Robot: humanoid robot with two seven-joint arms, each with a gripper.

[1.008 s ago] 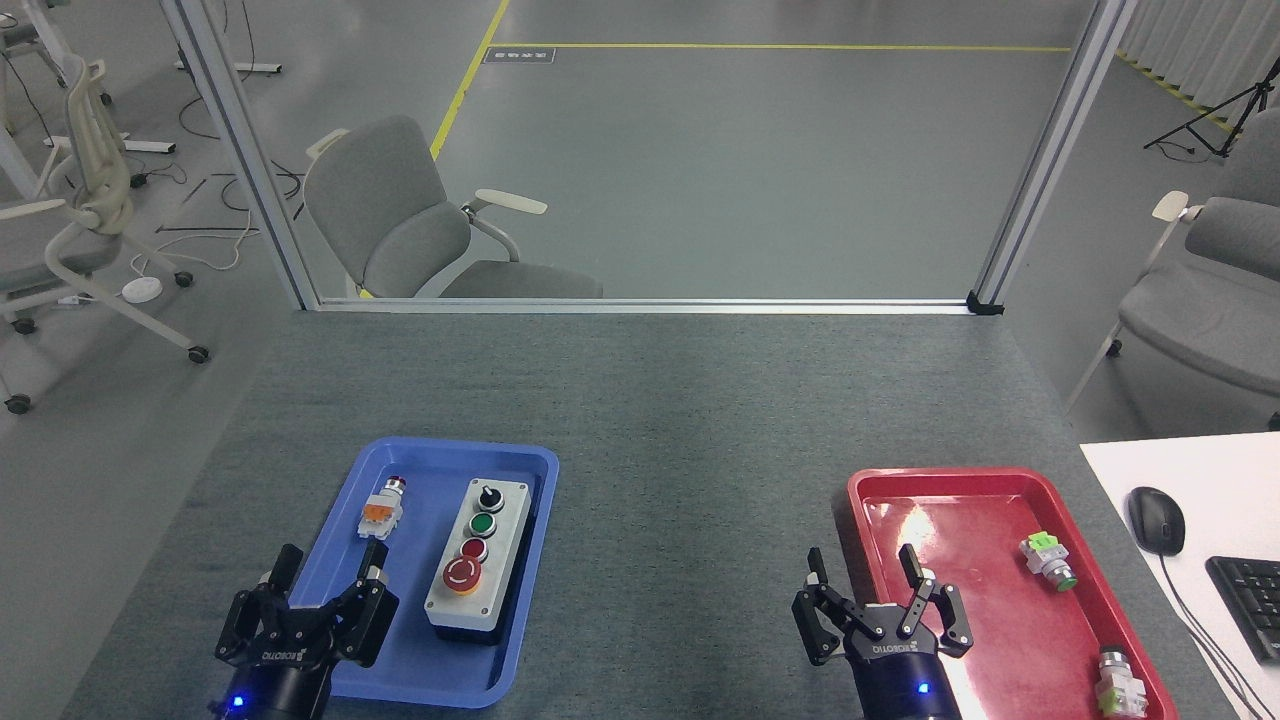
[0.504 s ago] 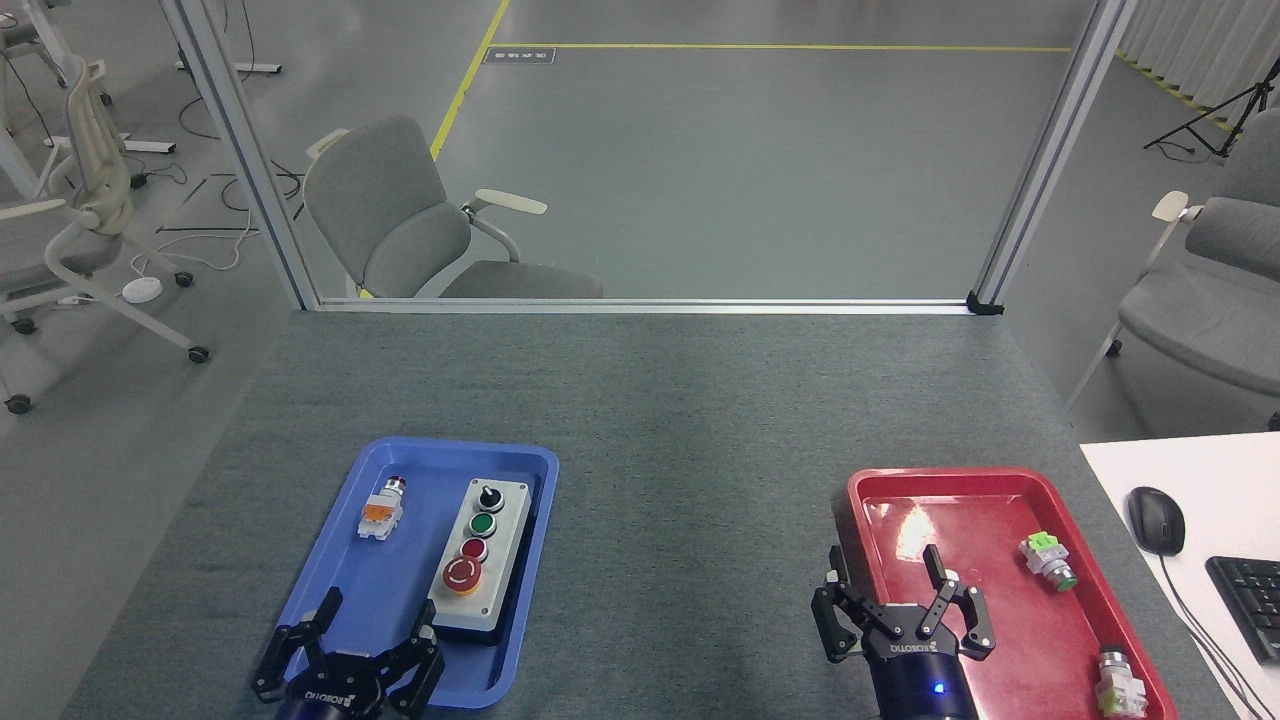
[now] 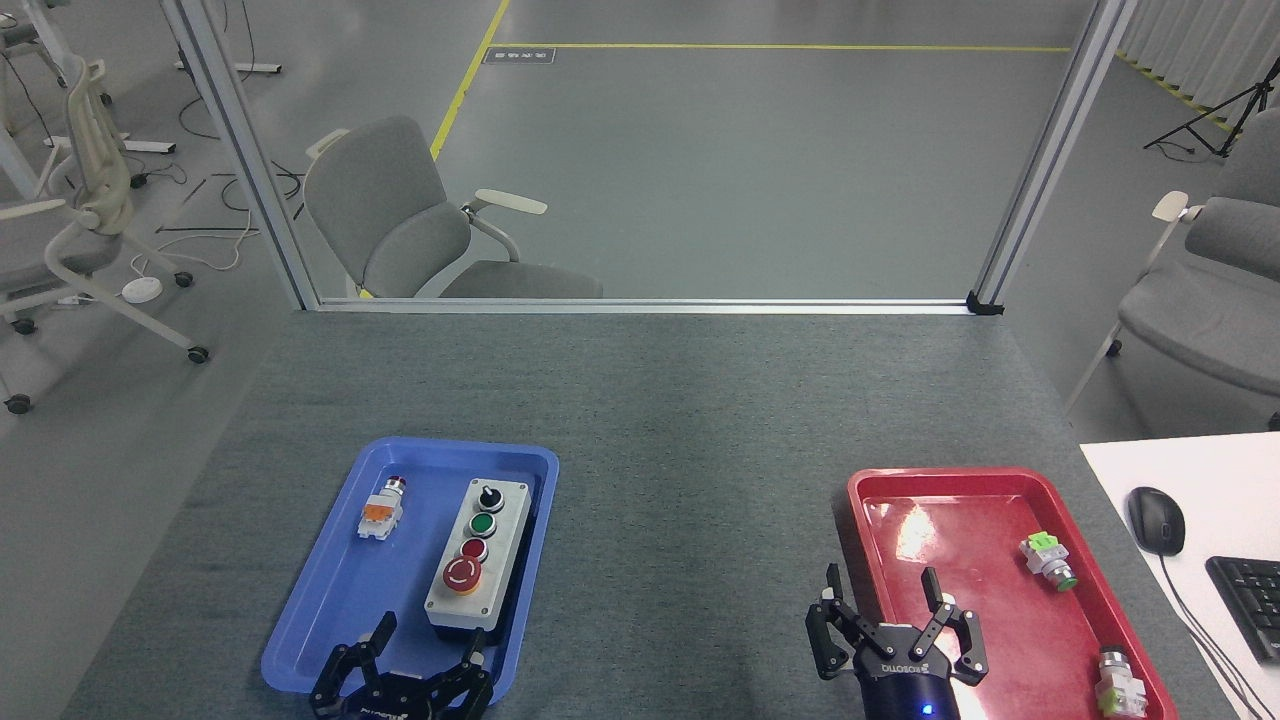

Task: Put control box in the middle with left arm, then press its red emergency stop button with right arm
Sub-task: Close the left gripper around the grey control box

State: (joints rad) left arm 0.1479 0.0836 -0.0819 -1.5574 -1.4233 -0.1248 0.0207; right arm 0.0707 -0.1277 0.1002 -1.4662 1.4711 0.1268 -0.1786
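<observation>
The control box, light grey on a black base, lies lengthwise in the right half of a blue tray. Its red emergency stop button is the nearest button in the row. At the bottom edge, just in front of the box's near end, my left gripper stands open with nothing between its fingers. Over the left rim of a red tray my right gripper is open and empty too.
A small white-and-orange switch part lies in the blue tray's left half. Two green-and-white switch parts lie in the red tray. A white desk with a mouse and a keyboard adjoins the table at right.
My left gripper has dropped toward the bottom edge and shifted right, from beside the tray's left part to just in front of the box. The right gripper has barely moved.
</observation>
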